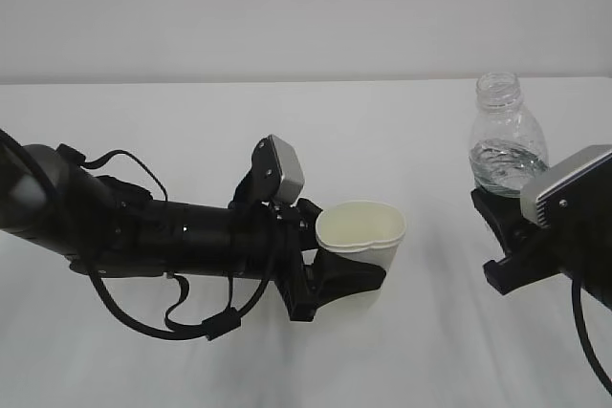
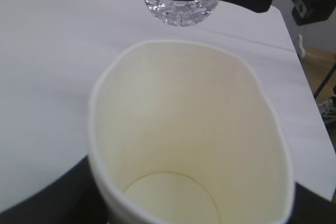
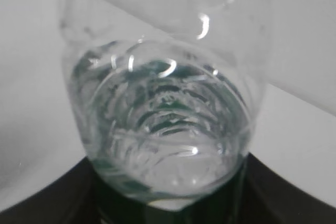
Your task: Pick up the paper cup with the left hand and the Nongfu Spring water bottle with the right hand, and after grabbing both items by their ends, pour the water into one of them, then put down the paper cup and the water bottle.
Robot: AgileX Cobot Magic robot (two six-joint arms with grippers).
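left claw (image 1: 356, 269): we've got it clenched around the lower body of the paper cup, jaws on either side, the arm reaching in from 9 o'clock in the exterior view

paper cup (image 1: 361, 233): upright, sitting a bit 5 o'clock of centre; the rim is squeezed into a kind of bean shape by the grip. From the left wrist view the cup (image 2: 189, 145) looks dry inside, just the pale cream bottom showing

right claw (image 1: 505, 236): over at 3 o'clock, grasping the Nongfu Spring water bottle low down, around the label area

Nongfu Spring water bottle (image 1: 505, 137): upright, neck open with no cap, well apart from the cup. In the left wrist view its base (image 2: 178, 8) pokes in at 12 o'clock

water (image 1: 505, 161): sitting in the lower part of the bottle. The right wrist view looks down through the clear wall at the water (image 3: 165, 129), with green from the label showing through

counter (image 1: 191, 131): plain white. The bottle is hanging above it, but we honestly can't tell if the cup is touching it or hanging just above
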